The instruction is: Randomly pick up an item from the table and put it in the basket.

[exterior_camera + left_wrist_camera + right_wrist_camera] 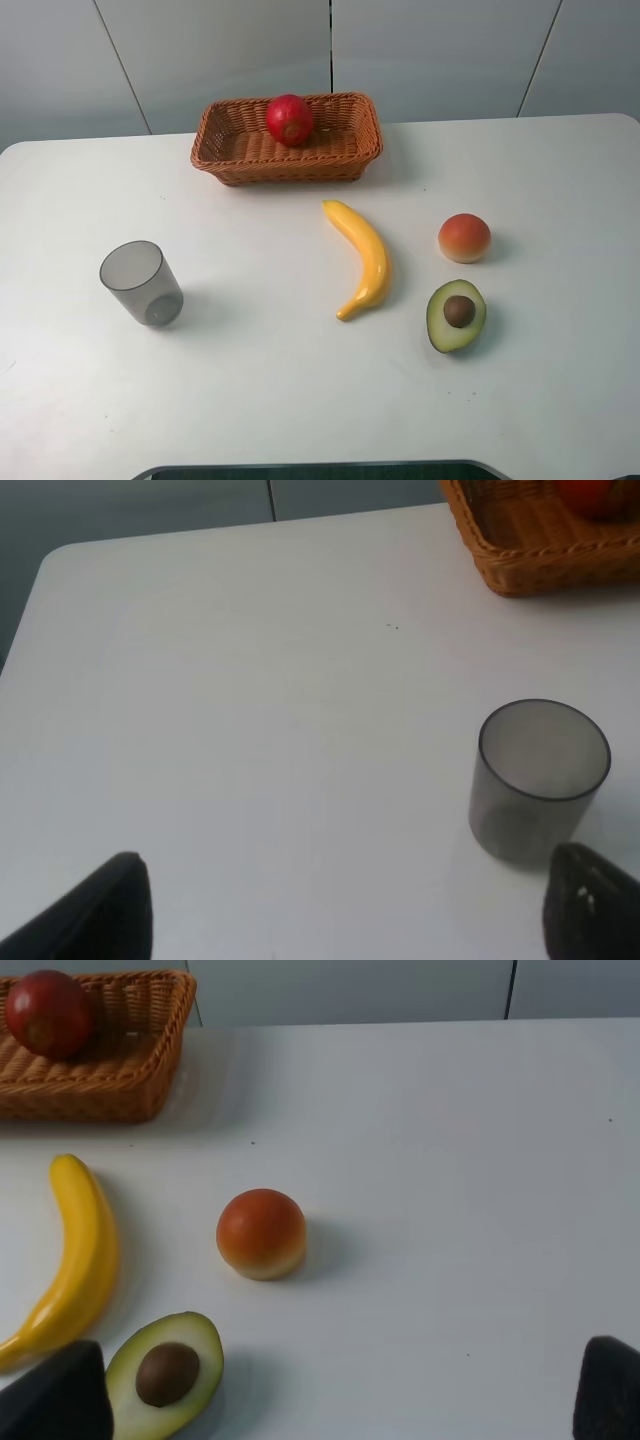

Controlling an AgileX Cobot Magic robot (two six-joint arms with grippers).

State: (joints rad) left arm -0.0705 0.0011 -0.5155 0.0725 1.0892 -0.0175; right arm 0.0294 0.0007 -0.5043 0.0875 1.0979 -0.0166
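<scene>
Nearest the camera in the exterior high view: a dark curved edge (320, 468) at the bottom of the frame, identity not determinable. On the white table (560, 400), moving outward: halved avocado (456, 315) cut face up with brown pit exposed, right of centre; grey translucent cup (142, 283) upright on the left, well apart from all fruit. Yellow banana (362, 257) lying flat near centre, between cup and avocado, curved, touching neither. Orange-red and cream peach-like fruit (464, 238) just beyond the avocado, near it but apart. Farthest back: woven wicker basket (235, 150) resting on the table, with the red apple (290, 120) inside it, against the far wall near the middle of the basket's length. Left claw (345, 905) spread wide, fingertips (105, 910) dark at the frame's lower corners, pinching nothing; cup close to one fingertip in the left wrist view, contact possibly none but hard to judge from that angle. Right claw (330, 1390) likewise spread, fingertips (60, 1400) apart and empty, avocado just beside one fingertip in the right wrist view. Neither arm visible in the exterior high view. Grey panelled wall (200, 50) behind the table.
</scene>
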